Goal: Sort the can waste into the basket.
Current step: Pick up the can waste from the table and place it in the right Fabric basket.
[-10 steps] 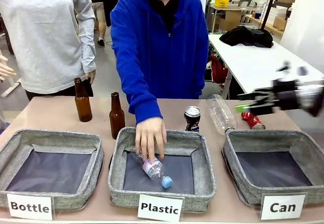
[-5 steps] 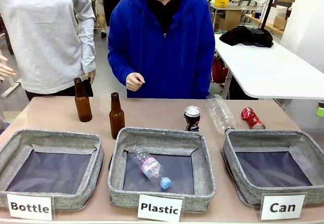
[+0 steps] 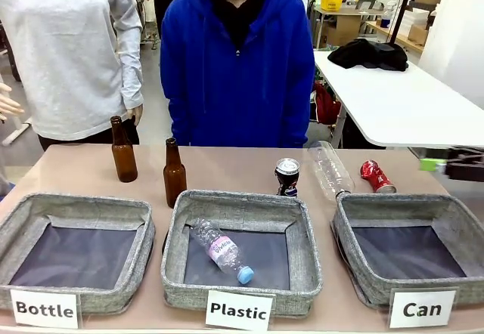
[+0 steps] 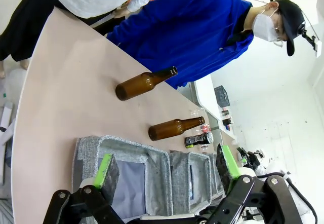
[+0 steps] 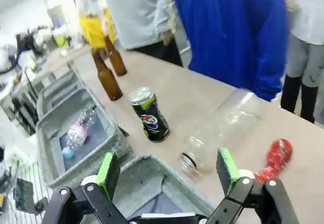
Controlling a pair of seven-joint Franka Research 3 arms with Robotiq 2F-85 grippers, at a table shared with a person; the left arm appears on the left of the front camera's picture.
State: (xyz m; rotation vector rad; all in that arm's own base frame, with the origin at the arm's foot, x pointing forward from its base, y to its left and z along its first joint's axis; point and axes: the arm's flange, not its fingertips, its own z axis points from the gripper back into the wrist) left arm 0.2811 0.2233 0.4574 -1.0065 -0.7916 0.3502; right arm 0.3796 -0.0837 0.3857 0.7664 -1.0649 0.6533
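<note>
A black can (image 3: 286,177) with a silver top stands upright behind the middle bin. A crushed red can (image 3: 376,176) lies at the table's far right. The grey "Can" basket (image 3: 393,205) sits front right with nothing in it. My right gripper (image 3: 445,166) shows blurred at the right edge, level with the red can and to its right. In the right wrist view that gripper (image 5: 168,171) is open and holds nothing, above the basket's rim (image 5: 152,179), with the black can (image 5: 149,114) and red can (image 5: 275,159) beyond. My left gripper (image 4: 167,167) is open, with nothing between its fingers.
A clear plastic bottle (image 3: 330,169) lies between the two cans. Two brown glass bottles (image 3: 123,151) (image 3: 174,171) stand at the left. The "Plastic" bin (image 3: 242,202) holds a small bottle (image 3: 223,249); the "Bottle" bin (image 3: 76,207) is at the left. A person in blue stands across the table.
The person's hand let go of the small bottle in the "Plastic" bin and drew back. My right gripper swung out past the right edge, then came partly back in.
</note>
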